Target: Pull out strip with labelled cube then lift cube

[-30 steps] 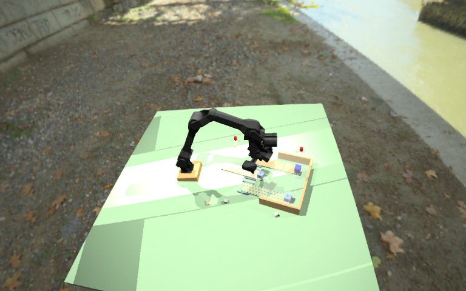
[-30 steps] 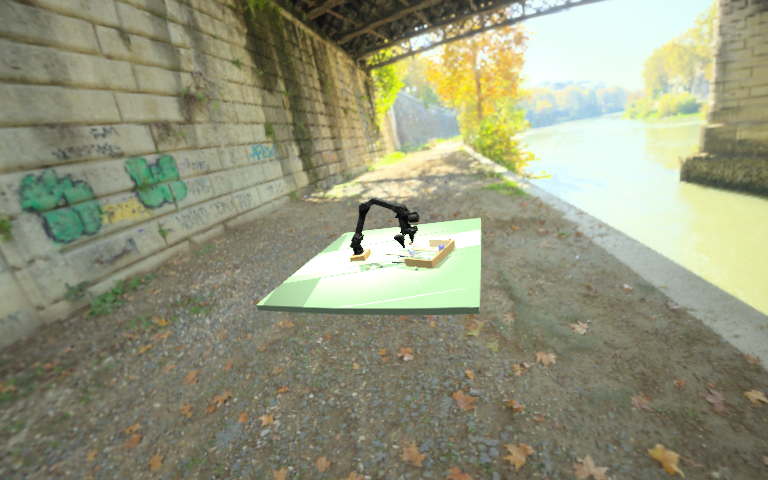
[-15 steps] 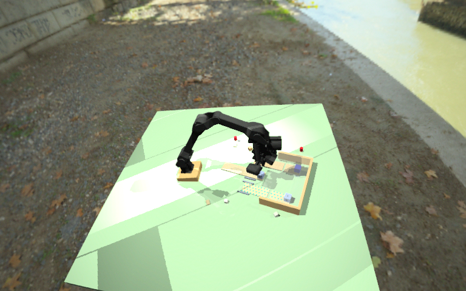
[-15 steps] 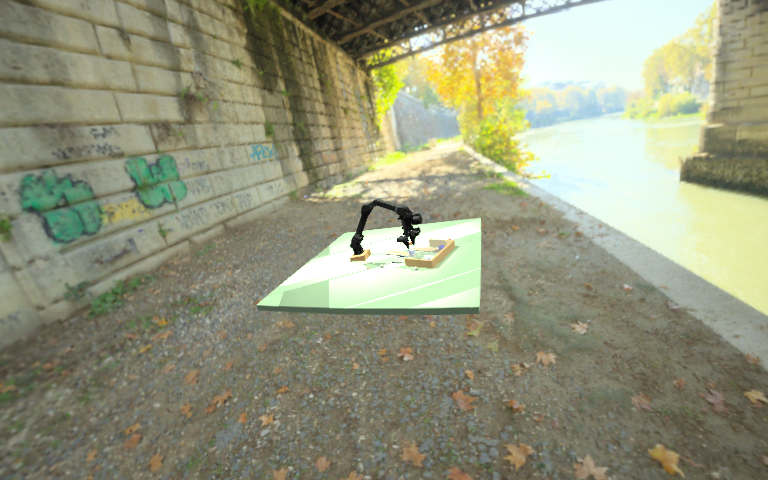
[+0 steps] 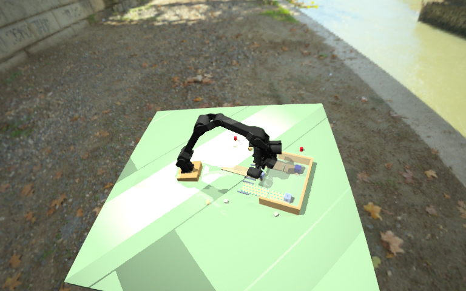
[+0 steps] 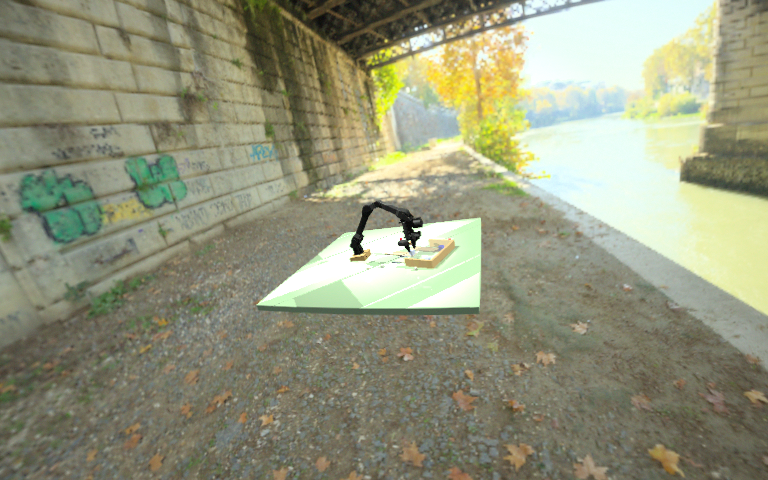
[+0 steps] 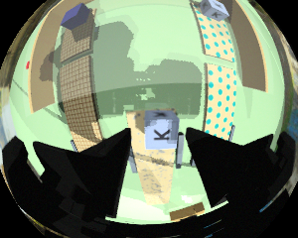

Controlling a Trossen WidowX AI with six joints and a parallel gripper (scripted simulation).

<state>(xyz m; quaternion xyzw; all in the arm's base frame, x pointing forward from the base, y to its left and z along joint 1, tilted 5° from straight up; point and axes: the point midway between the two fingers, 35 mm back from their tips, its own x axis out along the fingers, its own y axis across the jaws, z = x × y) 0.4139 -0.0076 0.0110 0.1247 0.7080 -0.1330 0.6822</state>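
Observation:
The speckled tan strip (image 5: 232, 170) (image 7: 156, 185) is in one piece, and its far end carries the pale blue cube lettered K (image 7: 160, 134) (image 5: 262, 175). My gripper (image 7: 159, 132) is partly open, with its fingertips to the left and right of that cube and nothing gripped. The height of the fingertips against the cube is hard to tell. The checkered strip (image 7: 79, 86) (image 5: 278, 165) has a gap across it and carries a blue-purple cube (image 7: 75, 16) (image 5: 297, 168). The dotted strip (image 7: 221, 94) (image 5: 252, 188) also has a gap and carries another lettered pale cube (image 7: 215, 10) (image 5: 287, 197).
A wooden frame wall (image 5: 307, 180) (image 7: 44, 59) stands around the far ends of the dotted and checkered strips. Thin grey rails (image 7: 180, 150) flank the strips. Red cylinders (image 5: 235, 138) (image 5: 301, 148) and small pale blocks (image 5: 226, 200) (image 5: 276, 214) lie outside the frame.

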